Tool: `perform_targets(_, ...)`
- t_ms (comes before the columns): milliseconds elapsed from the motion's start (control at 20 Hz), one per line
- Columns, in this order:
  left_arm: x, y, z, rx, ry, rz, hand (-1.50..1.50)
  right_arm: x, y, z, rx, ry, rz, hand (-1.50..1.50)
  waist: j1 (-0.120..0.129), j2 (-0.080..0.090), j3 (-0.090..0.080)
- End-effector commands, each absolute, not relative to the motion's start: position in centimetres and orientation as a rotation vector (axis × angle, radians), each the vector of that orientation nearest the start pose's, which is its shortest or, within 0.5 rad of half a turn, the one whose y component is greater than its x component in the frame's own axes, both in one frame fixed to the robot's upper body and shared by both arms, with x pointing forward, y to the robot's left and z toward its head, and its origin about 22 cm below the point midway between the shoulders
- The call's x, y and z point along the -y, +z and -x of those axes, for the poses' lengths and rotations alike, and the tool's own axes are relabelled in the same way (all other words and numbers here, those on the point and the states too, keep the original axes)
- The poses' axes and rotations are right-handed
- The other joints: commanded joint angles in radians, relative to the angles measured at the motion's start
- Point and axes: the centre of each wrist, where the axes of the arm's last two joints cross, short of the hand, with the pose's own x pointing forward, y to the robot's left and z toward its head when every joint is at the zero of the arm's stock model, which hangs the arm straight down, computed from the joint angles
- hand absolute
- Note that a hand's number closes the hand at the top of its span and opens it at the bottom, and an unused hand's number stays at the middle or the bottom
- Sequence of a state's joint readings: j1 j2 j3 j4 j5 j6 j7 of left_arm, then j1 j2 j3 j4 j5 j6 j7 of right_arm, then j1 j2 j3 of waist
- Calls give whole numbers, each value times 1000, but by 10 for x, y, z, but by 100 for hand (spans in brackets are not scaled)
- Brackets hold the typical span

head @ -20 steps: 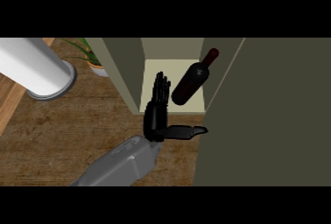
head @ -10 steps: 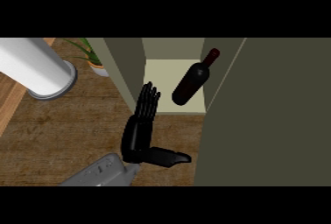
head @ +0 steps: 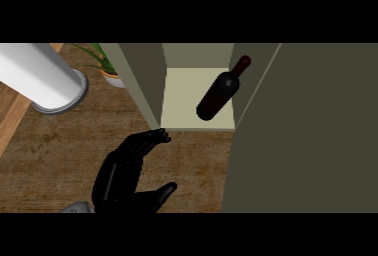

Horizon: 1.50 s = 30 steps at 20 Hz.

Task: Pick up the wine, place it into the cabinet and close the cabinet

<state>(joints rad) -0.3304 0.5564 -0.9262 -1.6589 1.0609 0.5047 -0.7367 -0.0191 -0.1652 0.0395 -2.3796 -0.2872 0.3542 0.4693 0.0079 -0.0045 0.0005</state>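
Counter point(head: 66, 150): brown wood grain, matt. Wine bottle point(head: 219, 95): dark glossy glass. Cabinet point(head: 303, 130): matt olive.

A white cylinder point(head: 43, 77) stands on the wooden counter point(head: 66, 145) beside a potted plant point(head: 105, 64).

Wine point(head: 219, 95) stands inside cabinet point(head: 198, 122); hand point(head: 122, 172) before it, leftward.

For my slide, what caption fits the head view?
Wine bottle inside open cabinet, open left hand outside.
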Motion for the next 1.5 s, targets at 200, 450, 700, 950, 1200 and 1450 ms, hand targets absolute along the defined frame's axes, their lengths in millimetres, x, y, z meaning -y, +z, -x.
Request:
perform_targets(200, -209, 35, -176, 1809, 66, 543, 150, 209, 197, -134, 1815, 646, -573, 150, 1, -3, -1)
perform_targets(450, -249, 48, -167, 1797, 78, 514, 150, 185, 199, -125, 1783, 714, -679, 150, 6, -3, -2)
perform_targets(700, -279, 57, -147, 1841, 135, 479, -150, 155, 197, -117, 1764, 748, -760, 150, 14, -6, -2)
perform_targets(950, -310, 59, -153, 1871, 194, 447, -150, 109, 199, -115, 1666, 876, -807, 150, 14, -8, -4)
perform_targets(1200, -324, 49, -133, 1843, 229, 411, -150, 74, 194, -111, 1648, 880, -787, 150, 29, -11, -6)
perform_targets(1450, -364, 54, -130, 1848, 208, 402, -150, 52, 196, -115, 1737, 826, -743, 150, 45, -10, -6)
